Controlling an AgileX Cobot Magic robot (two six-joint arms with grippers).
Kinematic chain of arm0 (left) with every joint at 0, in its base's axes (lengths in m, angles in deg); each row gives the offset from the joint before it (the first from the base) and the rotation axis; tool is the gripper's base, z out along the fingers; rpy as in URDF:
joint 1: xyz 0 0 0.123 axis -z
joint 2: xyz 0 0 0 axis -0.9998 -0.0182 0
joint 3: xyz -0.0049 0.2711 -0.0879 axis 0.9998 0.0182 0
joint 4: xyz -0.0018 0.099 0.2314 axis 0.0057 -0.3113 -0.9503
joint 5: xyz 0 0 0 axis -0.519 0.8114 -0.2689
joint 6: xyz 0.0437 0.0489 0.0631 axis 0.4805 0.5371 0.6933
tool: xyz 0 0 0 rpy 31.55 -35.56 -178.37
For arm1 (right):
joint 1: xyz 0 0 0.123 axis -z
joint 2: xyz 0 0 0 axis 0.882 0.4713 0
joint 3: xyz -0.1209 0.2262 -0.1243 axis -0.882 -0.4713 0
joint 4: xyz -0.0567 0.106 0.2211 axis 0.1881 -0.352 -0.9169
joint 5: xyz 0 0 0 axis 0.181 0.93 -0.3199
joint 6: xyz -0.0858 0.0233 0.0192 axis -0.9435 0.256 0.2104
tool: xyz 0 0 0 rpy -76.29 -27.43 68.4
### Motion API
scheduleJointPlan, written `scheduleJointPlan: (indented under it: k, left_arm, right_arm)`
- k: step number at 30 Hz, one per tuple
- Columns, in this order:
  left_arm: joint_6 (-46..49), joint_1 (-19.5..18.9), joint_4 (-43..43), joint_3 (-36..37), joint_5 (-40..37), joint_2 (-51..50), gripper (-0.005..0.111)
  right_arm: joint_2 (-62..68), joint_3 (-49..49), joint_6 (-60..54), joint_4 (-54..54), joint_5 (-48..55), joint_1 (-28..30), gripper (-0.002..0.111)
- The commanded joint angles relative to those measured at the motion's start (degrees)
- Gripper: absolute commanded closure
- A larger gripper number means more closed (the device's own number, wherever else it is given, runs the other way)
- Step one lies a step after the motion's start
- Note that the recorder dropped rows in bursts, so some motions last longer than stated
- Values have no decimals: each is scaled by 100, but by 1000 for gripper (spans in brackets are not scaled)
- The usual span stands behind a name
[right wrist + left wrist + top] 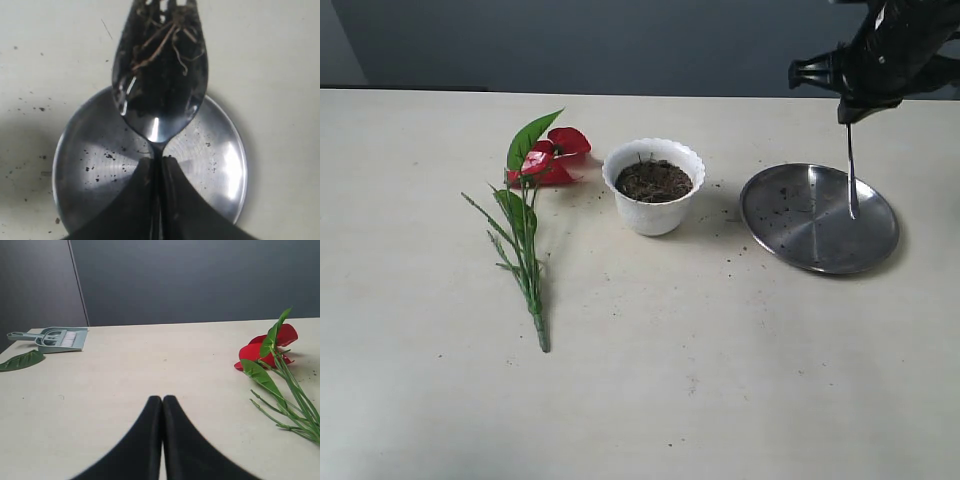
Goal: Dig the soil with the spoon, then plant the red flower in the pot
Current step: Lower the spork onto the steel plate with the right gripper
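Left gripper (162, 400): clenched, its black fingers pressed together on nothing, well above bare table (125, 370); outside the exterior frame.
Dustpan (62, 338): grey, at the far table edge in the left wrist view, with a loose green leaf (22, 360) near it.
Flower (548, 160): lies flat left of centre in the exterior frame, red bloom close beside the pot, stem end pointing to the lower edge.
Pot (653, 212): white, upright, at upper centre.
Soil (653, 181): dark, fills the pot to just under the wavy rim.
Plate (800, 230): steel, flat on the table right of the pot, specked with dirt.
Spoon (852, 185): hangs upright over the plate, bowl up; it seems to reach the plate, but contact is hard to judge. The right wrist view shows dirt and fibres clinging to the bowl.
Right gripper (850, 115): upper right of the frame, grasping the spoon by its handle.
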Motion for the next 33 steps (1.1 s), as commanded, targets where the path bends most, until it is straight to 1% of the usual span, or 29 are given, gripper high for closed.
scheduleJointPlan:
  k: [1, 7, 13, 16, 19, 21, 27, 33]
  left_arm:
    - [-12, -4, 11, 30, -11, 30, 106]
    - [-12, -4, 11, 30, -11, 30, 106]
    - [-12, -4, 11, 30, -11, 30, 106]
    - [-12, -4, 11, 30, -11, 30, 106]
    - [-12, -4, 11, 30, -11, 30, 106]
    - [-12, -4, 11, 30, -11, 30, 106]
    - [-12, -4, 11, 30, -11, 30, 106]
    - [-12, -4, 11, 30, -11, 30, 106]
  right_arm:
    - [346, 50, -82, 21, -6, 19, 109]
    - [719, 212, -82, 33, 387, 19, 109]
    - [933, 737, -82, 10, 959, 19, 109]
    - [1096, 1106, -294, -50, 1287, 19, 109]
    - [1285, 1374, -691, -486, 1549, 19, 109]
    - [1379, 1453, -805, -656, 1598, 30, 109]
    - [1636, 1453, -881, -699, 1780, 87, 109]
    - [1648, 1453, -1012, -699, 1776, 262, 109]
